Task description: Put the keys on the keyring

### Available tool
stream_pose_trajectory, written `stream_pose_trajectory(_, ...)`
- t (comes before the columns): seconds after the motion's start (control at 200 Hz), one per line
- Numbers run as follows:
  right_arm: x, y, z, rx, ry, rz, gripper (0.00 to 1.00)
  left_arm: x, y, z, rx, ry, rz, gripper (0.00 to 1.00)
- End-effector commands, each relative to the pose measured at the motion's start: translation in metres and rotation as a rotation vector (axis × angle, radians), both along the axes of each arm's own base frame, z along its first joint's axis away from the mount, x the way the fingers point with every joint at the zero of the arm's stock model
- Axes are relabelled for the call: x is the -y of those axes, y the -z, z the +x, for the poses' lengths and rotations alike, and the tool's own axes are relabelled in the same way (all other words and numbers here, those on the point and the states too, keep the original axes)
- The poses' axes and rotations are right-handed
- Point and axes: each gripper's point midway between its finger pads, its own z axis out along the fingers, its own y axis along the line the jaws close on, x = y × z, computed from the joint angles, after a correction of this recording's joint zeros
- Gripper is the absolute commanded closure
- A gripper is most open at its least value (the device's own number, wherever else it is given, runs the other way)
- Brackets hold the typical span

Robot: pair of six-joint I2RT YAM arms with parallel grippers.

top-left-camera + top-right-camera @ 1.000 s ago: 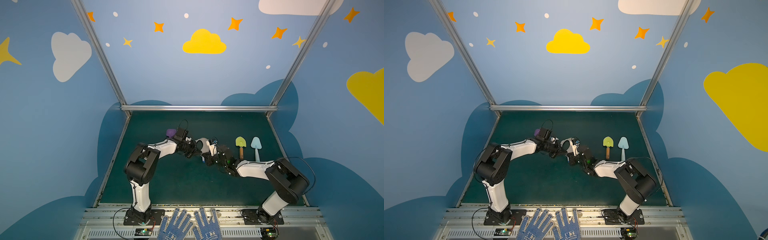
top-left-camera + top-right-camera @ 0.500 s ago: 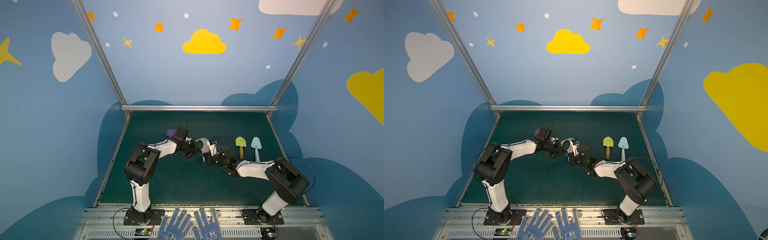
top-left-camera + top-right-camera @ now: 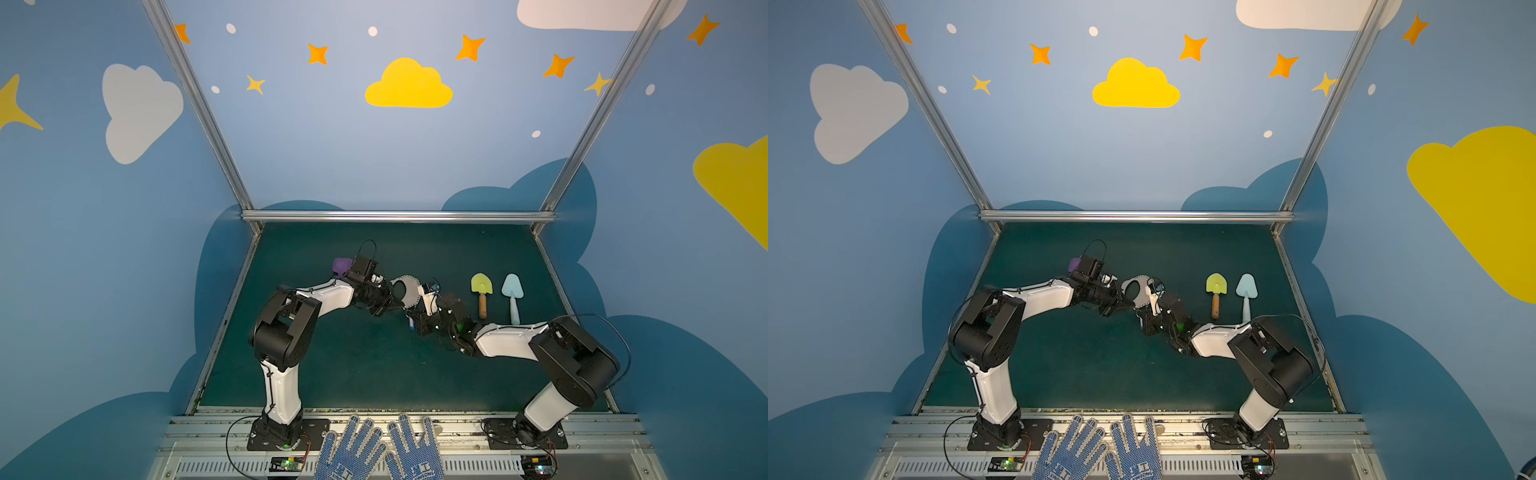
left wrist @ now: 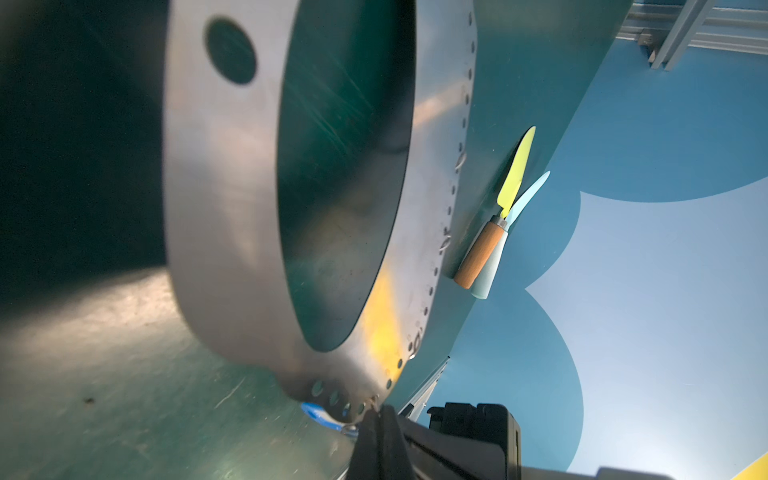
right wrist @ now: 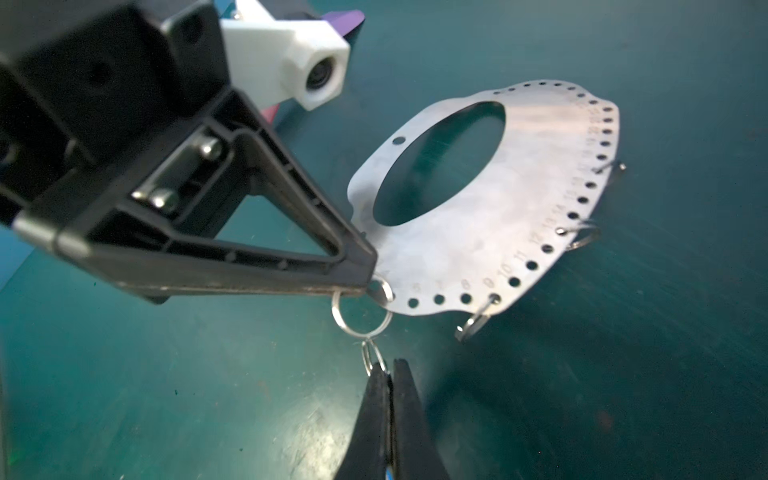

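The keyring (image 3: 411, 297) is a flat grey metal oval with small holes along its edge, held tilted over the green mat between the two arms in both top views. My left gripper (image 4: 376, 409) is shut on its rim, next to a wire ring (image 5: 361, 309) that hangs from an edge hole. My right gripper (image 5: 388, 368) is shut, with a small wire ring (image 5: 371, 355) sticking out of its tips and linked to the larger one. Of the keys only the blue tag (image 4: 318, 415) shows, behind the plate; the silver key is hidden.
A yellow-green toy shovel (image 3: 482, 286) with a wooden handle and a light blue shovel (image 3: 512, 291) lie behind the right arm. A purple object (image 3: 341, 265) sits behind the left wrist. Dotted gloves (image 3: 374, 449) rest on the front rail. Other wire rings (image 5: 473, 324) hang from the plate.
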Motion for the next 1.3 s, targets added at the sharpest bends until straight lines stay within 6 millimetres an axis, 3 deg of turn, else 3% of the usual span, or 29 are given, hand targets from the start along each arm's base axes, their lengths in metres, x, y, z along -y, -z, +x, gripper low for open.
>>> stream_pose_trajectory(0.0,0.000,-0.016,0.010,0.031,0.020,0.034,1.00,0.004,-0.001,-0.003,-0.009,0.020,-0.027,0.96)
stream_pose_trajectory(0.29,-0.017,-0.024,-0.001,0.055,-0.066,0.053,1.00,0.004,0.001,-0.002,-0.015,0.015,-0.028,0.96)
stream_pose_trajectory(0.596,-0.017,-0.020,-0.014,0.048,-0.102,0.070,1.00,0.003,0.001,0.000,-0.012,0.011,-0.028,0.96)
stream_pose_trajectory(0.931,-0.008,-0.023,0.007,0.046,-0.001,0.067,1.00,0.002,-0.001,-0.005,-0.013,0.020,-0.035,0.96)
stream_pose_trajectory(1.292,-0.009,-0.034,0.010,0.078,0.000,0.081,1.00,0.004,0.003,-0.010,-0.026,0.034,-0.043,0.96)
